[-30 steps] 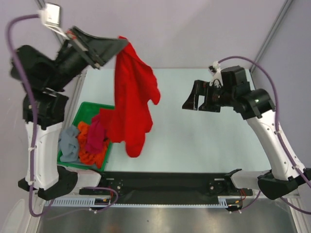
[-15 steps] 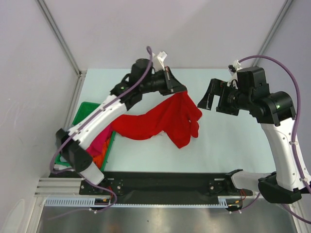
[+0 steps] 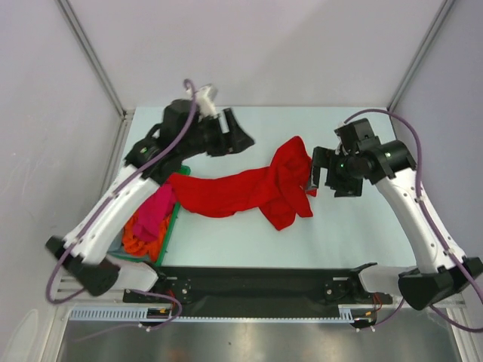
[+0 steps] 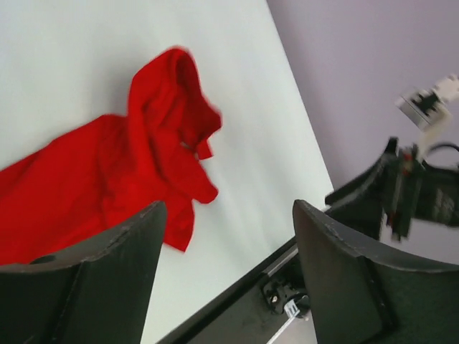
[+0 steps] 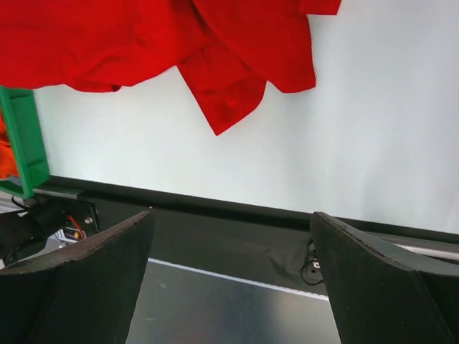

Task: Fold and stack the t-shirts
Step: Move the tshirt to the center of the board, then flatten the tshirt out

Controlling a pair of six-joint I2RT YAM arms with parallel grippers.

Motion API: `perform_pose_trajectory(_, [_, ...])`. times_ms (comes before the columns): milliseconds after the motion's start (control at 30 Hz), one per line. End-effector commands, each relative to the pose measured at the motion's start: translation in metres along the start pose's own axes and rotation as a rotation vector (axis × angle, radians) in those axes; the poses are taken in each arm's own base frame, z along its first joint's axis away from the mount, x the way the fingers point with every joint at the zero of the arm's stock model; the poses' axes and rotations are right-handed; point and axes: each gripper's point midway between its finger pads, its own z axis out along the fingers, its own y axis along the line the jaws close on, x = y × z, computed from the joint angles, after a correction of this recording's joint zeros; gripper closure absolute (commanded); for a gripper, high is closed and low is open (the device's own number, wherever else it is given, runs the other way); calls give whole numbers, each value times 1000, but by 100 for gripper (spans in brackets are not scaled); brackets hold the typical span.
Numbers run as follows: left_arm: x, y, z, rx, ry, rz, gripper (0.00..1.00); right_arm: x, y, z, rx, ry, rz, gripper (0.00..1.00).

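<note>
- A pale worktop (image 3: 362, 226) is seen from above, enclosed by light walls, with two robot arms mounted at its near edge.
- The left arm (image 3: 128, 196), white with a black wrist, is stretched from the near left corner towards the far middle of the worktop.
- The right arm (image 3: 407, 204) is bent up from the near right corner, and its black wrist is turned in towards the centre.
- A bright red t-shirt (image 3: 234, 192) is spread in a crumpled band across the middle of the worktop. Its left end is laid by the tray and its right end is bunched into a raised fold.
- A green tray (image 3: 173, 219) is set at the left side of the worktop and is largely hidden under the left arm.
- A magenta-pink t-shirt (image 3: 155, 215) is heaped in the tray, and an orange t-shirt (image 3: 139, 237) is bundled beside it at the near end.
- The left jaws are held wide apart above the far side of the red t-shirt. Nothing is gripped between them, and in the left wrist view the cloth is seen lying on the worktop beyond them.
- The right jaws are also spread wide and are empty. They are placed just beside the bunched right end of the red t-shirt, and in the right wrist view the worktop's dark near edge and the grey metal beyond it are framed between them.
</note>
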Motion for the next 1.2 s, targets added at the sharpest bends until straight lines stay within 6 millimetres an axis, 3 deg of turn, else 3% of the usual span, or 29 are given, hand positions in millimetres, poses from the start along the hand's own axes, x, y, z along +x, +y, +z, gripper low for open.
perform_pose_trajectory(0, [29, 53, -48, -176, 2, -37, 25, -13, 13, 24, -54, 3, -49, 2])
perform_pose_trajectory(33, [51, 71, -59, -207, 14, -69, 29, -16, 13, 32, -53, 9, -51, 3])
perform_pose_trajectory(100, [76, 93, -65, -263, 29, -143, 31, -28, 17, 56, -55, 7, -58, 4])
perform_pose_trajectory(133, [102, 113, -64, -315, 73, -170, 27, -30, 16, 66, -47, 16, -52, 5])
perform_pose_trajectory(200, [119, 130, -67, -363, 73, -219, 22, -43, 18, 86, -43, 0, -48, 6])
perform_pose_trajectory(233, [142, 146, -62, -404, 112, -242, 20, -47, 16, 106, -25, 28, -44, 6])
perform_pose_trajectory(300, [152, 152, -50, -402, 125, -270, 20, -62, 19, 126, -29, 13, -41, 6])
perform_pose_trajectory(333, [162, 160, -45, -425, 146, -282, 19, -62, 16, 150, -9, 58, -33, 4])
perform_pose_trajectory(400, [171, 172, -28, -472, 180, -293, 17, -77, 25, 171, -19, 47, -47, 0])
perform_pose_trajectory(433, [172, 176, -23, -496, 193, -295, 15, -77, 23, 193, 0, 82, -49, 0])
perform_pose_trajectory(500, [182, 195, -12, -592, 224, -317, 11, -90, 32, 211, 1, 81, -71, 0])
perform_pose_trajectory(533, [185, 200, -10, -618, 237, -327, 9, -91, 33, 220, 9, 97, -79, 0])
perform_pose_trajectory(567, [190, 207, -9, -651, 248, -358, 9, -82, 24, 243, 54, 157, -79, 0])
perform_pose_trajectory(600, [196, 210, -5, -658, 267, -375, 8, -93, 29, 245, 62, 134, -89, 0])
perform_pose_trajectory(667, [212, 223, 1, -685, 309, -404, 6, -91, 23, 264, 89, 161, -82, 2])
perform_pose_trajectory(700, [214, 225, 7, -670, 311, -414, 6, -94, 24, 267, 85, 157, -81, 4])
perform_pose_trajectory(733, [224, 233, 10, -690, 338, -425, 6, -96, 25, 270, 83, 151, -80, 9])
perform_pose_trajectory(800, [221, 241, 17, -691, 331, -442, 6, -97, 22, 278, 88, 158, -75, 22])
perform_pose_trajectory(833, [219, 244, 20, -692, 329, -443, 7, -100, 23, 278, 80, 158, -70, 43])
perform_pose_trajectory(900, [220, 258, 29, -712, 335, -455, 10, -99, 18, 278, 83, 162, -61, 62])
perform_pose_trajectory(933, [216, 254, 35, -682, 348, -471, 12, -96, 9, 278, 95, 172, -47, 79])
perform_pose_trajectory(1000, [216, 266, 45, -692, 364, -481, 14, -95, -3, 273, 105, 174, -25, 98])
perform_pose_trajectory(1033, [207, 268, 52, -691, 347, -467, 16, -100, -5, 260, 101, 153, -14, 100])
perform_pose_trajectory(1067, [213, 275, 60, -702, 369, -450, 17, -86, -23, 258, 114, 192, 24, 100])
perform_pose_trajectory(1100, [210, 277, 66, -698, 369, -441, 17, -83, -27, 249, 113, 188, 41, 100])
perform_pose_trajectory(1133, [201, 274, 76, -677, 363, -428, 17, -80, -27, 226, 98, 159, 48, 100])
perform_pose_trajectory(1167, [197, 274, 82, -666, 368, -408, 18, -50, -38, 222, 104, 208, 67, 100])
